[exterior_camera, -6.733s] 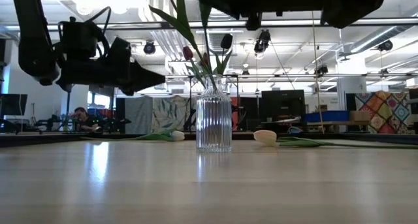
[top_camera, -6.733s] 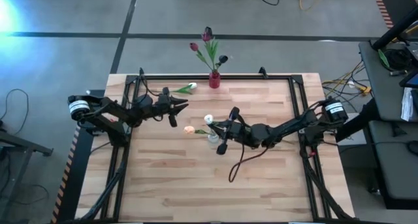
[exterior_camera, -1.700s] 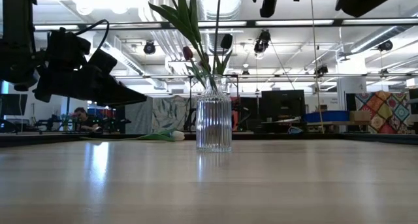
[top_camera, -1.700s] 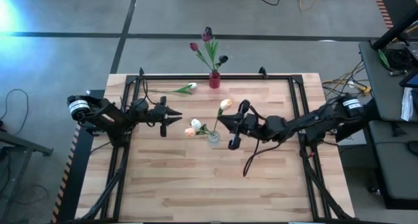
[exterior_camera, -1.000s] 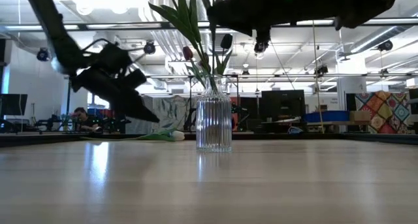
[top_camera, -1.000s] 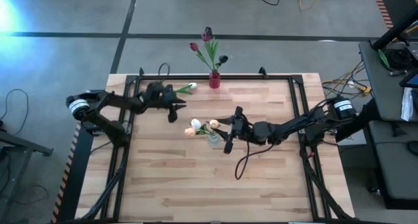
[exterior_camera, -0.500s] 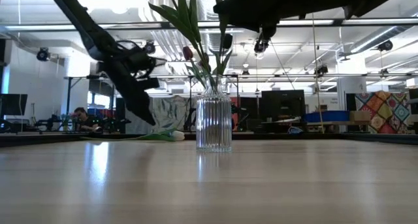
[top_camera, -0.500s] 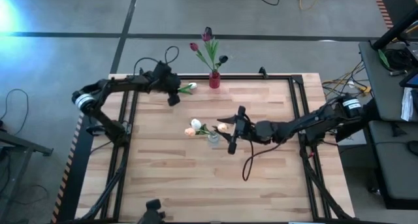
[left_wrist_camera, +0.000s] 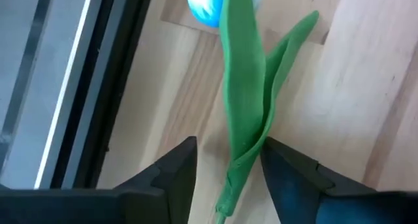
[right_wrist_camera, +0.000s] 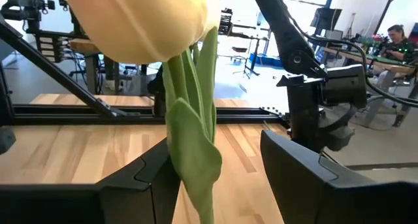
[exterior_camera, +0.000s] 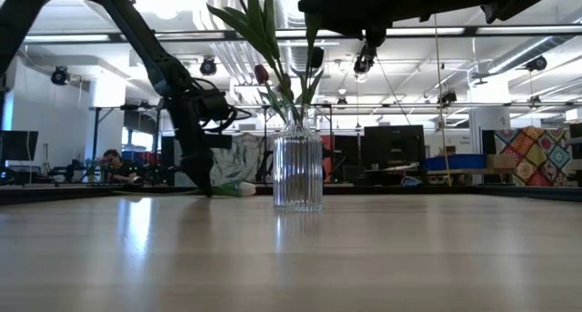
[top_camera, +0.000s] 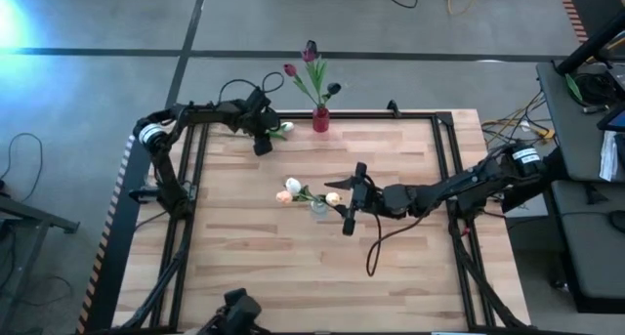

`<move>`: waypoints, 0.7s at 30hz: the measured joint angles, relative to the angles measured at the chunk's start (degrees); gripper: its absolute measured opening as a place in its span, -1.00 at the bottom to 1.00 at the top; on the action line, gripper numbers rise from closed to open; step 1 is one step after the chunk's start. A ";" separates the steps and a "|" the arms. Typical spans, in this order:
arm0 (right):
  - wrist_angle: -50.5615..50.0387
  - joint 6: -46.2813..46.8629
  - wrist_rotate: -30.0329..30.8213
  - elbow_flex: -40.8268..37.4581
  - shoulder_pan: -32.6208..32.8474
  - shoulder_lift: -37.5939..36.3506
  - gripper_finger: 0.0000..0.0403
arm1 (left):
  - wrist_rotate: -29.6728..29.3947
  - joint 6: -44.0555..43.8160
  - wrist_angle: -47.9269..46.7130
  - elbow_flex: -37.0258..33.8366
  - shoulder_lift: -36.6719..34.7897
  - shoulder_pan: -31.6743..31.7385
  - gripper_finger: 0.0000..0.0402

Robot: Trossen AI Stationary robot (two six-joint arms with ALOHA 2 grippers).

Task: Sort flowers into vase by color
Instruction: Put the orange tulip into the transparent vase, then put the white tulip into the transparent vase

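Observation:
A white tulip (top_camera: 280, 131) lies flat on the table near the far edge. My left gripper (top_camera: 264, 136) stands open over it, one finger on each side of its green leaf and stem (left_wrist_camera: 243, 100), low down and away from the head. A clear glass vase (top_camera: 318, 208) at the table's middle holds a white tulip (top_camera: 293, 186) and peach ones. My right gripper (top_camera: 345, 200) is open beside the vase, its fingers on either side of a peach tulip's stem (right_wrist_camera: 196, 165) under the head (right_wrist_camera: 140, 18). A small red vase (top_camera: 320, 120) at the far edge holds maroon tulips (top_camera: 310, 54).
Black frame rails (top_camera: 420, 113) run along the table's far, left and right edges. A dark cable (top_camera: 376, 257) hangs from my right arm over the boards. A dark object (top_camera: 234, 311) shows at the near edge. Bare boards lie toward the near side.
My left gripper has gone toward the table's far edge and come down over the white tulip lying there. My right gripper has shifted slightly toward the right, and the peach tulip that lay on the table right of the vase is now in the vase.

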 joint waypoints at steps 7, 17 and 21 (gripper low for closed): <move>0.00 -1.81 0.02 -0.02 0.00 0.00 -0.04 | 2.96 2.50 -1.33 -1.28 -2.51 0.05 -0.76; -12.95 -3.83 2.37 -0.04 3.43 -8.12 -0.04 | 16.03 -0.93 10.40 -10.21 -14.25 2.16 -0.98; -18.39 -3.87 5.83 -0.29 6.47 -12.29 -0.04 | 20.99 -6.38 19.27 -17.03 -20.83 2.12 -0.98</move>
